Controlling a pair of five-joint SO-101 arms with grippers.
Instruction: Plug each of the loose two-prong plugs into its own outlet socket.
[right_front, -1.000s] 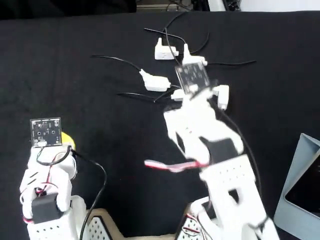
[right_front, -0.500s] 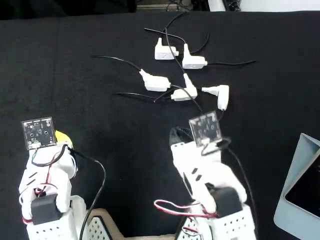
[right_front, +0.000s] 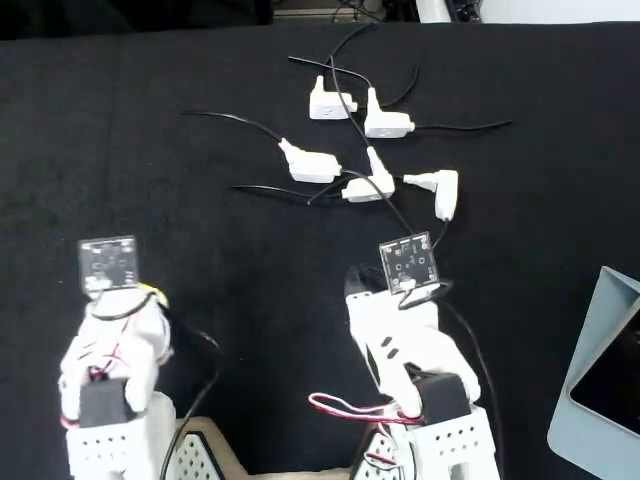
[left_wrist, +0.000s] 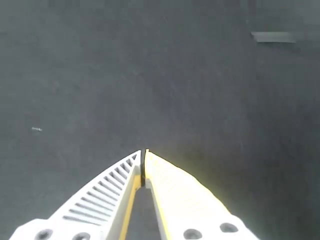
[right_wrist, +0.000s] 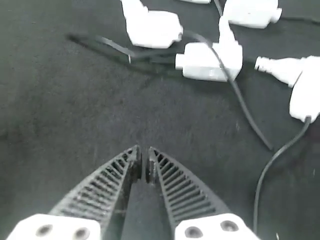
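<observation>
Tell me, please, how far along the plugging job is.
Done: nothing clearly; the white plugs lie clustered on the black cloth, and I cannot tell if any are mated. In hand: nothing; the left gripper and right gripper are shut, empty. Left: the plugging.

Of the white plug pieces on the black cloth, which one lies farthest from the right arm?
The white plastic plug piece at the cluster's far edge in the high view; the other four lie closer to the white right arm.
</observation>
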